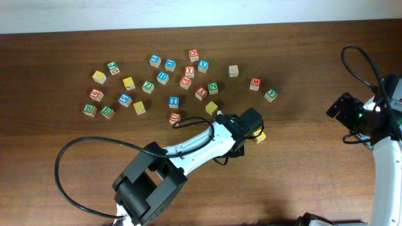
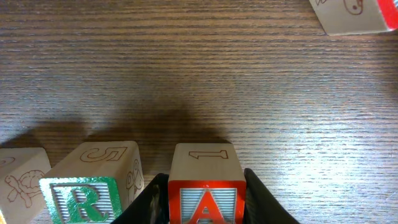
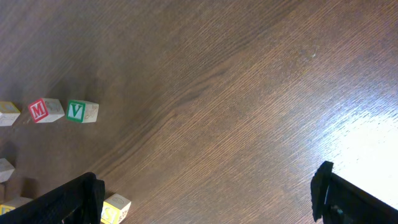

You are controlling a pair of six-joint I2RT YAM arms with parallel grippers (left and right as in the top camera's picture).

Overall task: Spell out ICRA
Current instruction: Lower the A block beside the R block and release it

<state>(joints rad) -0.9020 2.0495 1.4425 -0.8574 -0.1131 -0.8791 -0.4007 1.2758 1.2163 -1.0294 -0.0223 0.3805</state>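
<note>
In the left wrist view my left gripper [image 2: 205, 202] is shut on the red "A" cube [image 2: 205, 186]. The green "R" cube [image 2: 87, 186] stands right beside it on the left. A further cube [image 2: 18, 180] with a turtle drawing sits left of the "R"; its letter is out of view. From overhead the left gripper [image 1: 250, 127] covers these cubes, and only a yellow cube [image 1: 260, 136] shows at its edge; it also shows in the right wrist view [image 3: 111, 208], letter unclear. The red "I" is hidden. My right gripper [image 1: 347, 116] is open and empty at the far right.
Several loose letter cubes lie scattered across the back of the table [image 1: 188, 163], among them a red "M" [image 1: 255, 83] and a green "V" [image 1: 271, 94], also in the right wrist view [image 3: 38, 110] [image 3: 76, 111]. A cube with a red face [image 2: 351, 15] lies ahead of the left gripper.
</note>
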